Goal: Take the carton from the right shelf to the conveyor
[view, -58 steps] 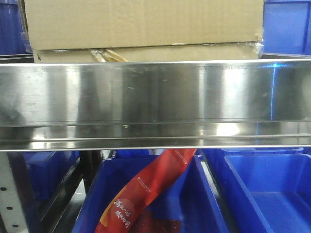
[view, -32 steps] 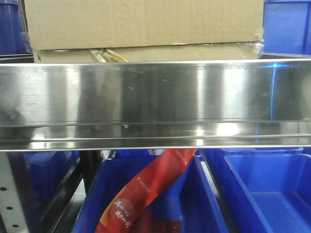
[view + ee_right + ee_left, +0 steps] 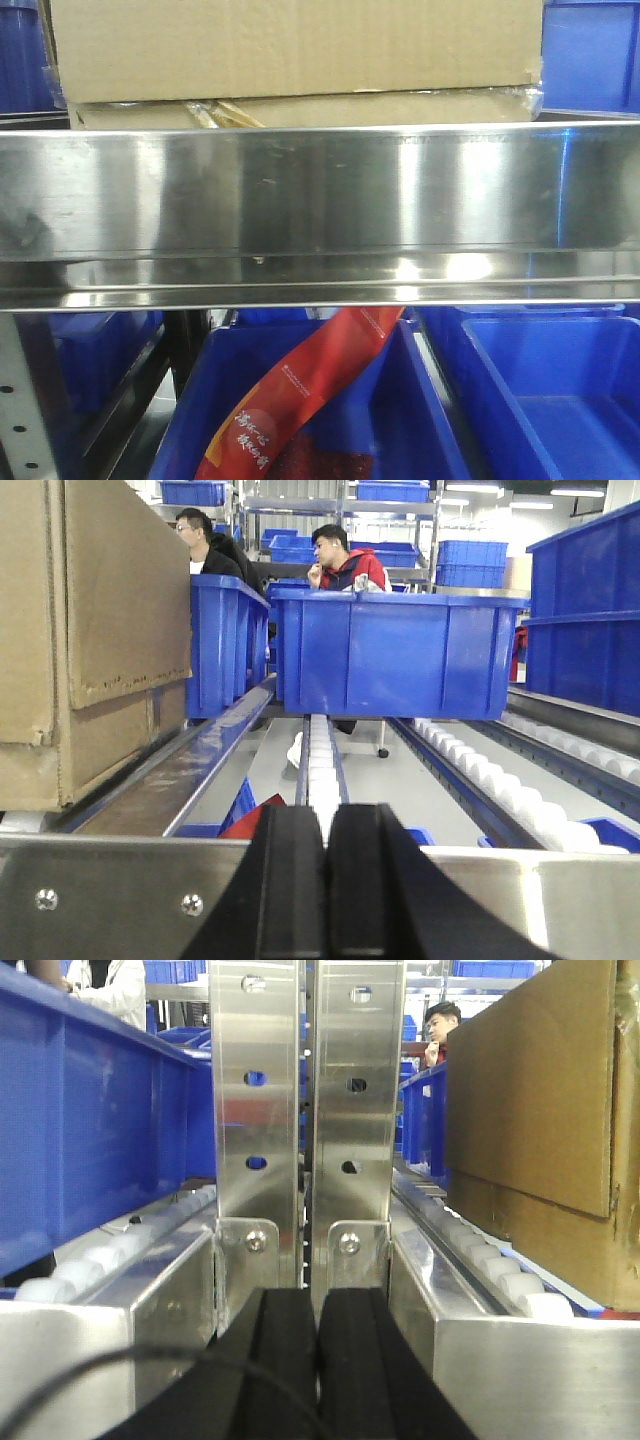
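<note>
A brown cardboard carton (image 3: 295,50) sits on the shelf behind a steel rail (image 3: 320,190) in the front view. It fills the right side of the left wrist view (image 3: 540,1130) and the left side of the right wrist view (image 3: 90,640), resting on roller tracks. My left gripper (image 3: 316,1300) is shut and empty, facing the steel shelf uprights (image 3: 300,1110) to the left of the carton. My right gripper (image 3: 326,815) is shut and empty, to the right of the carton, above the steel rail.
Blue bins stand on the shelf to the left (image 3: 90,1130) and ahead (image 3: 390,650). Lower blue bins hold a red packet (image 3: 300,400). Roller tracks (image 3: 320,760) run back along the shelf. Two people (image 3: 345,560) sit behind the shelf.
</note>
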Tool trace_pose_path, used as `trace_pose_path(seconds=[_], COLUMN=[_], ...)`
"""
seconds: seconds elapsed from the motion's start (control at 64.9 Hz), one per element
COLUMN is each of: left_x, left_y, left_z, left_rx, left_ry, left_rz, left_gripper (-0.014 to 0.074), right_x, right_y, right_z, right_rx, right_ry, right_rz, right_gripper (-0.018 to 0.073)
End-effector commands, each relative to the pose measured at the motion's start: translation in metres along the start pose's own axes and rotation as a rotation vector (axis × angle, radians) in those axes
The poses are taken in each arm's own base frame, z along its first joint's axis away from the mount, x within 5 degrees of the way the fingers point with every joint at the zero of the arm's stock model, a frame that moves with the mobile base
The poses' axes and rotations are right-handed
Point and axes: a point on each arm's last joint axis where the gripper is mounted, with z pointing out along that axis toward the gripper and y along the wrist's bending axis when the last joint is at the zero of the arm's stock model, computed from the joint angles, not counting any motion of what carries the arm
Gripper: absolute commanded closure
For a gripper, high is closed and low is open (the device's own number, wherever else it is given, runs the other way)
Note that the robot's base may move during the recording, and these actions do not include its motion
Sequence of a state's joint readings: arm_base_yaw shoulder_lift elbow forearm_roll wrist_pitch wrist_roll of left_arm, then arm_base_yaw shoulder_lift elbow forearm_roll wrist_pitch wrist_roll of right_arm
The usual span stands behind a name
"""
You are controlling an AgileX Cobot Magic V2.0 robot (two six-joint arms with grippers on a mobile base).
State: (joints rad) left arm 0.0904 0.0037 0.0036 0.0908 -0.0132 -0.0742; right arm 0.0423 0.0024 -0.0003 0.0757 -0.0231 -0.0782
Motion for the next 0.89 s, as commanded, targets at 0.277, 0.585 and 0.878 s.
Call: trace_pose_path(seconds=[0.277, 0.585, 0.878], left_x=[-0.015, -0.115, -0.189], left_y=[-0.002, 0.005, 0.008], left_z=[-0.002, -0.017, 0.004], left_rx=[0.020, -0.030, -0.042], left_ry=[-0.157, -0.120, 0.062], left_rz=[0.018, 0.051, 0.046], left_gripper=[0.0603, 0.0506, 0.0199], right_x=[-0.008, -0.095, -0.150], right_y=[-0.001, 0.001, 0.001], right_z=[-0.001, -0.013, 0.015], right_rx=[0.006, -0.012, -0.017], right_ry=[-0.089, -0.148, -0.082], right_rz=[0.002, 0.001, 0.000], right_gripper=[0.0628, 0.0610, 0.0050])
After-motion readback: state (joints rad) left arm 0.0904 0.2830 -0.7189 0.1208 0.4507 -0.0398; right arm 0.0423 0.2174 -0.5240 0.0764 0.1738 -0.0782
